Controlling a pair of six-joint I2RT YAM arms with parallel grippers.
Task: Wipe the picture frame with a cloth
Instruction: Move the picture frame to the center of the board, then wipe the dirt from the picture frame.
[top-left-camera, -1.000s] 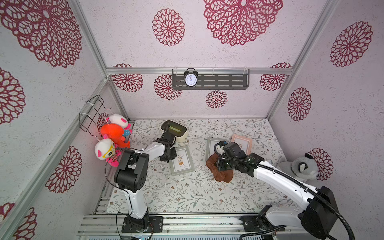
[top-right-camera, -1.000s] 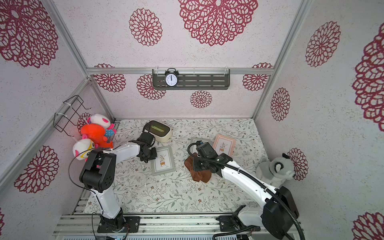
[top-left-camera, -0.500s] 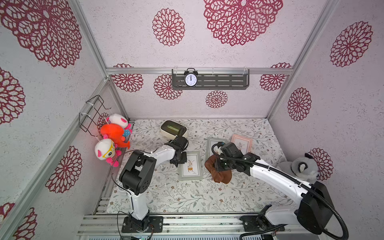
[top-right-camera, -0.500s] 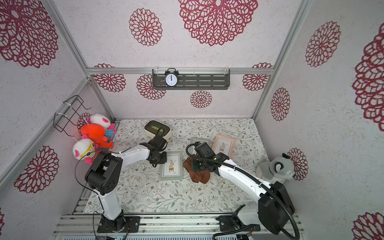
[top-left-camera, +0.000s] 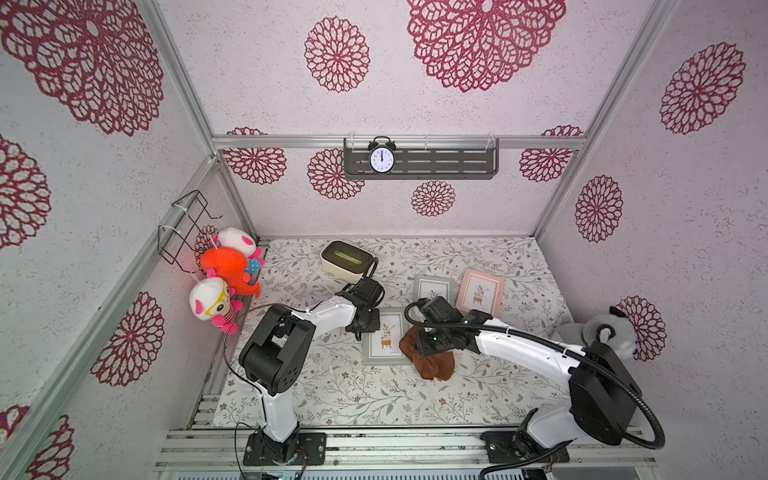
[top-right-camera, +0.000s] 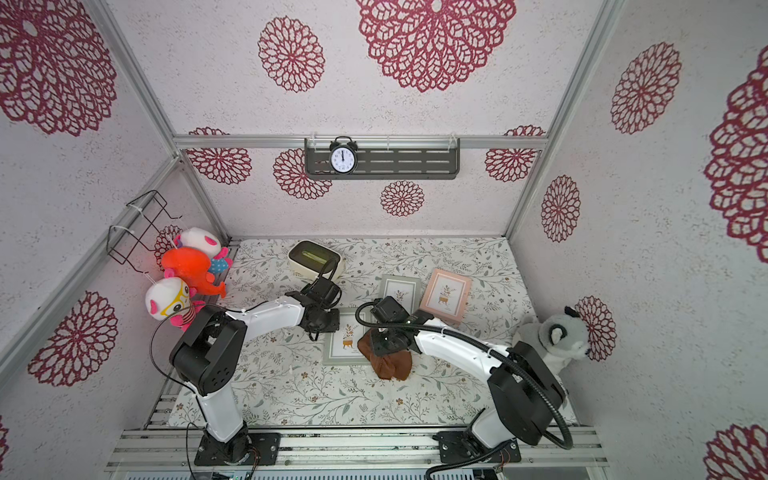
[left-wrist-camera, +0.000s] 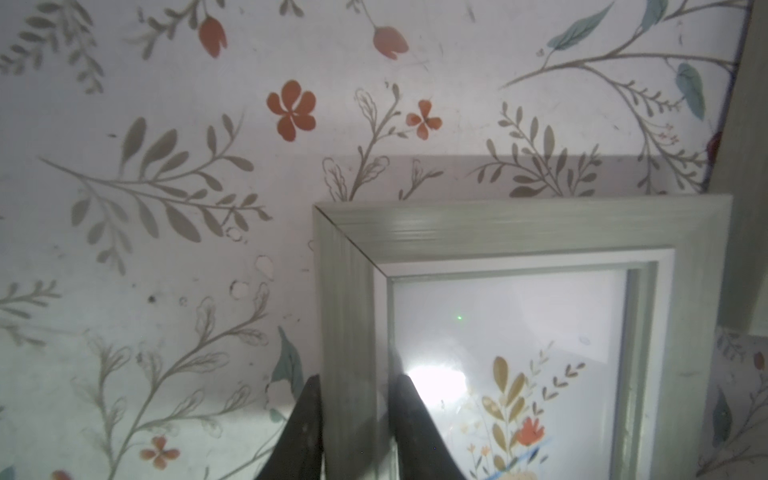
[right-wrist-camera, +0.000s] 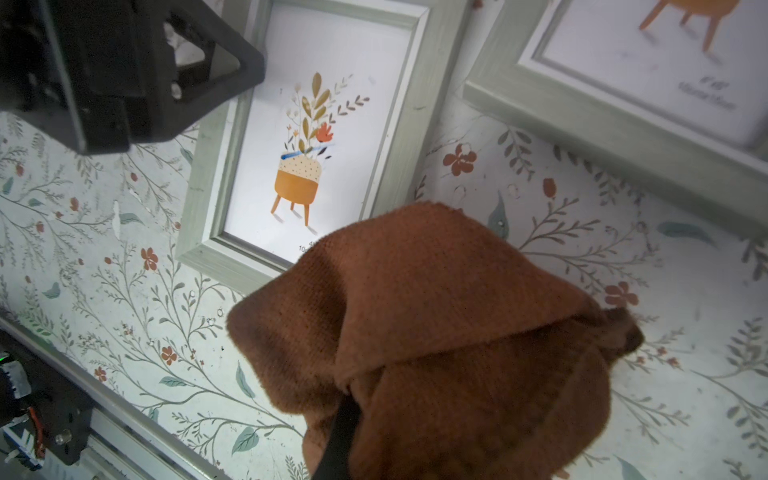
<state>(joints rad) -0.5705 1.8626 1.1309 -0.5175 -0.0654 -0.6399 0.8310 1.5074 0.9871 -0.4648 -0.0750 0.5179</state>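
Both clamped — L end effector on green frame, R end effector on cloth; pink frame nearby.

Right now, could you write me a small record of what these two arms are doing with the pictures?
left tool: shut on the side rail of the grey-green frame
right tool: shut on the cloth
cloth position: bunched, overlapping one corner of that frame
frame position: flat on the floral table
other frames: second grey frame and pink frame, farther back, untouched
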